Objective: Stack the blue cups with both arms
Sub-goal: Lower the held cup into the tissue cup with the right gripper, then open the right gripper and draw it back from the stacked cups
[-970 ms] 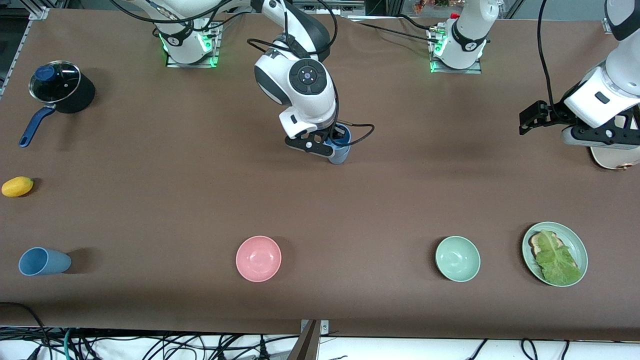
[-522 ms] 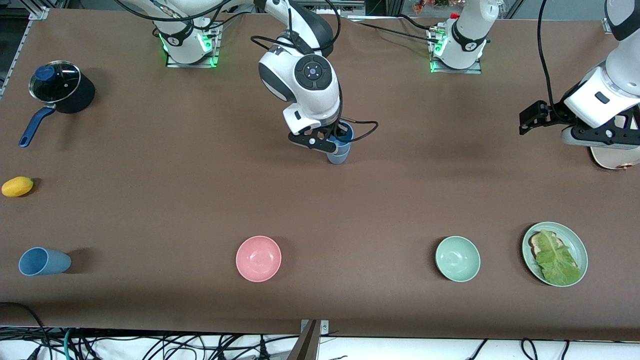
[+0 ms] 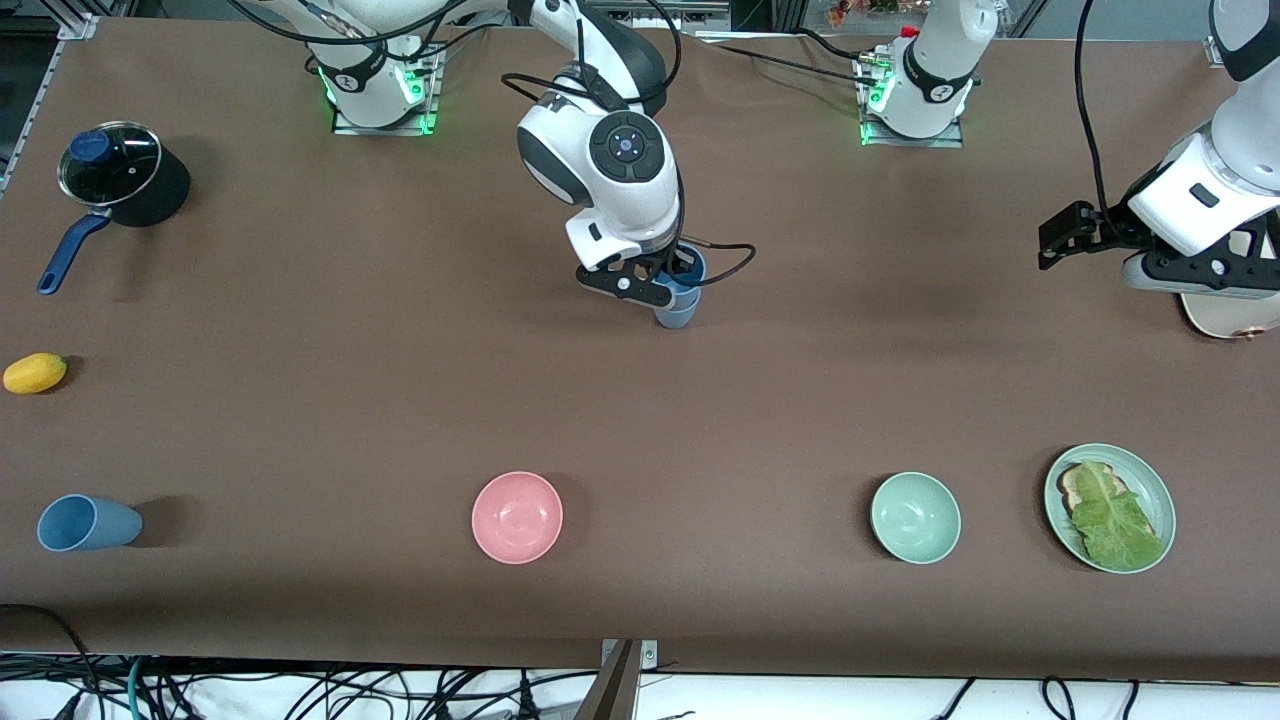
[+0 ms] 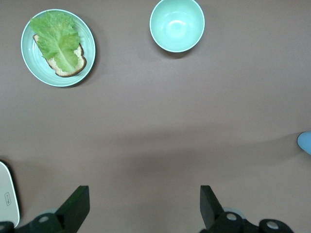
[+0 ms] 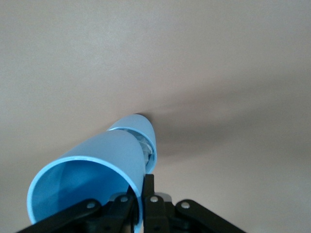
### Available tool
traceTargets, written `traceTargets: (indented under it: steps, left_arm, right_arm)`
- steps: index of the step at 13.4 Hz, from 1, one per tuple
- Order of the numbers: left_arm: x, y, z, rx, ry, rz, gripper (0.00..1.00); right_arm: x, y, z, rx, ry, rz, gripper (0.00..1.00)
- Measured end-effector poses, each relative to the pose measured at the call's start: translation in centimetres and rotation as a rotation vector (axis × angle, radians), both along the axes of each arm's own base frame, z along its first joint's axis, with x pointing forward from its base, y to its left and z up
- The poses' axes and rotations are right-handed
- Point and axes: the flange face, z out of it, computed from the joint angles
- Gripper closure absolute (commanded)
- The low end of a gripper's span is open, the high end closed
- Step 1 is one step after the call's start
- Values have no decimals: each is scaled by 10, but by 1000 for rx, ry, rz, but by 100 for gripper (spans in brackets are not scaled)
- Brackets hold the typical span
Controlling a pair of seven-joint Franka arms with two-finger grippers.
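A: How far along?
B: The right gripper (image 3: 668,283) is clamped on the rim of 1 matte blue plastic tumbler (image 3: 680,300) nested in another mid-table.
A: What's left?
B: The lying blue tumbler (image 3: 88,523); the left gripper (image 4: 141,208) waits, spread wide, empty.

Near the frame's center we see the right claw (image 3: 668,284) clamped on the rim of a blue cup (image 3: 680,305) that stands nested in another on the brown desk (image 3: 300,400). At the right edge the left claw (image 3: 1060,240) waits in the air, fingers spread. Lower left, a third blue cup (image 3: 85,523) lies on its side. Along the bottom sit a pink bowl (image 3: 517,517), a green bowl (image 3: 915,517) and a plate (image 3: 1158,490) with lettuce.
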Motion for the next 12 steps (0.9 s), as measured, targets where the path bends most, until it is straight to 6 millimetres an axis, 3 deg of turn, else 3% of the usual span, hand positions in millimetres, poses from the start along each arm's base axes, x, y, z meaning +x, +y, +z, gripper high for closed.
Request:
traceTargets:
  steps: [2,3,7,9,12]
  left_arm:
    - [0,0,0,0,0,0,0]
    - [0,0,0,0,0,0,0]
    - [0,0,0,0,0,0,0]
    - [0,0,0,0,0,0,0]
    - [0,0,0,0,0,0,0]
  right_arm:
    - [0,0,-1,-1,1,-2,43]
    - [0,0,-1,-1,1,-2,35]
    - [1,0,-1,-1,1,-6,21]
    - [5,-2,5,5,-5,-13,0]
    - [35,-22,32,19,-27,-53,0]
